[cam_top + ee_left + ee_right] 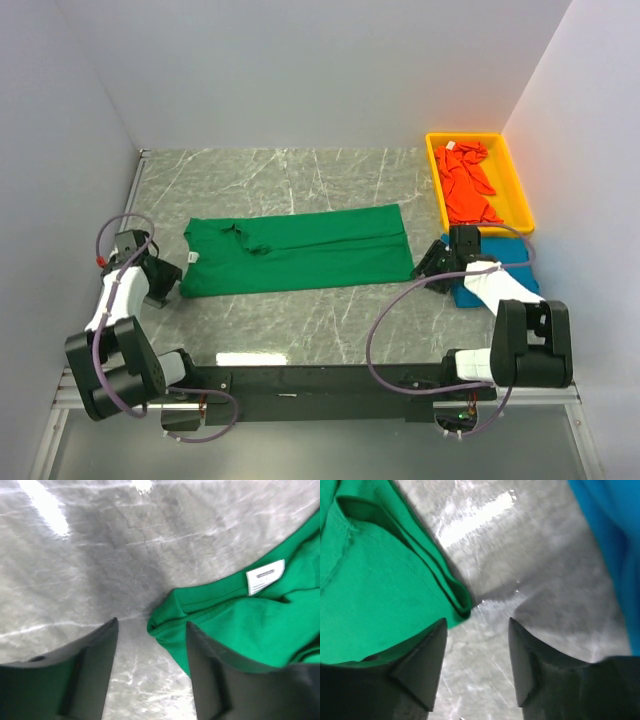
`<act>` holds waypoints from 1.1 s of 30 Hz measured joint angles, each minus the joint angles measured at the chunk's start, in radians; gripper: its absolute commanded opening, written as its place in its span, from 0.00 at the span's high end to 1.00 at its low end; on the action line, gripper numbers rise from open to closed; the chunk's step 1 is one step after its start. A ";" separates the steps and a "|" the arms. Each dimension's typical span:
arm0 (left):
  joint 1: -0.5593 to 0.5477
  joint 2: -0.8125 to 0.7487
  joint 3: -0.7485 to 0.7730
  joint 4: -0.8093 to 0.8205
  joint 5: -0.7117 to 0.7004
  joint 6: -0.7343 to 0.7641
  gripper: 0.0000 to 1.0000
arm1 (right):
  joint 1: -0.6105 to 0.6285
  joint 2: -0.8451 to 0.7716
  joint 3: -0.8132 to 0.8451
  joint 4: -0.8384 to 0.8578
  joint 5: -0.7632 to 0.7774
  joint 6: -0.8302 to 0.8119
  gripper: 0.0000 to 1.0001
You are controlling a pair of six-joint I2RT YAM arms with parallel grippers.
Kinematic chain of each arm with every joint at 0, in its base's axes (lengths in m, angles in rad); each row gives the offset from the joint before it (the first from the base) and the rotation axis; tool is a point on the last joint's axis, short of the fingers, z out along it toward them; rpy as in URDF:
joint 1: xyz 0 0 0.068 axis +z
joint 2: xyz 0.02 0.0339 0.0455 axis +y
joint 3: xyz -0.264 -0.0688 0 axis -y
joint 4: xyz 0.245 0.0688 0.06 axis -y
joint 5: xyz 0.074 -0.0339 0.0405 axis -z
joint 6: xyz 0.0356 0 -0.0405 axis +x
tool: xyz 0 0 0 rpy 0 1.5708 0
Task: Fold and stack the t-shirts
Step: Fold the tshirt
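Observation:
The green t-shirt lies folded lengthwise into a long band across the table's middle, its white neck label near the left end. My left gripper stands open just off the shirt's left corner, nothing between its fingers. My right gripper is open too, beside the shirt's right corner. The blue t-shirt lies under the right arm and shows at the upper right of the right wrist view. The orange-red t-shirt sits crumpled in the yellow bin.
The yellow bin stands at the back right against the wall. White walls close in the marble table on the left, back and right. The arm bases and cables run along the near edge.

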 measured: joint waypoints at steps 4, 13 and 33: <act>0.000 -0.075 0.040 -0.037 -0.032 0.002 0.24 | 0.005 -0.097 0.007 -0.071 0.044 -0.035 0.29; -0.216 -0.102 0.140 0.029 0.025 -0.067 0.20 | 0.157 -0.262 0.023 -0.108 0.138 -0.063 0.26; -0.520 0.414 0.365 0.224 0.087 -0.225 0.23 | 0.233 -0.283 0.023 -0.119 0.119 -0.080 0.25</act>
